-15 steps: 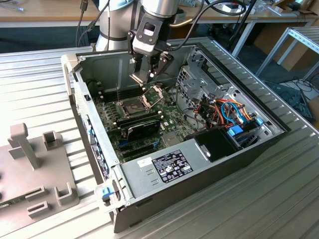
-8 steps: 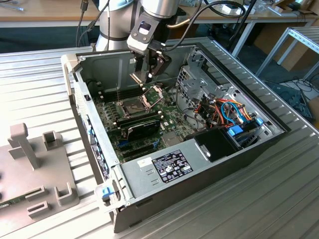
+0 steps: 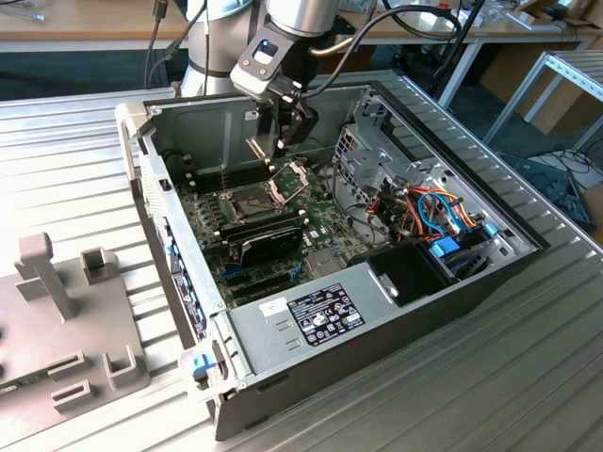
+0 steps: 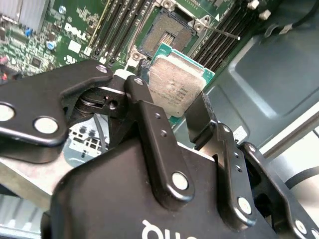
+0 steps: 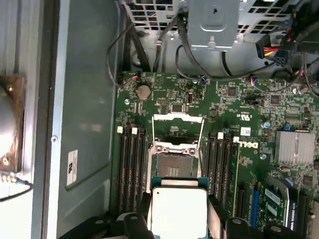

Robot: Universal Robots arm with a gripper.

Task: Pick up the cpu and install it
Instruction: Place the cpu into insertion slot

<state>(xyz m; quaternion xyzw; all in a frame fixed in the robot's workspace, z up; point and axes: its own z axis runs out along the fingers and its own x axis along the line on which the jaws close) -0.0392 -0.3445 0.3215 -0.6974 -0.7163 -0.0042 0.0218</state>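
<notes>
Since the pincer hangs inside the open computer case in the exterior view, you are in the carry step: chip lifted, not yet seated. The case lies on the ribbed metal surface. The pincer is over the motherboard, near the case's far wall. It is just above the socket, whose hinged frame stands raised. What it holds cannot be made out from here.

Second wrist view: the pincer is closed partway, its two black fingers pressing on opposite edges of the cpu. The chip's grey metal top faces the camera, with a green rim around it. The chip is in the air. Beyond it, the socket is bare, its contacts exposed, with memory slots on either side.

First wrist view: the cpu sits between the fingers, close to the near edge of the socket but apart from it. It is not over the opening. The frame is folded back on the socket's far side.

Judgement: the next move calls for centring the chip over the opening, edges parallel to the socket walls and top level. It should then go straight down with no sliding across the contacts. You cannot read the chip's corner mark here, so check orientation first.
</notes>
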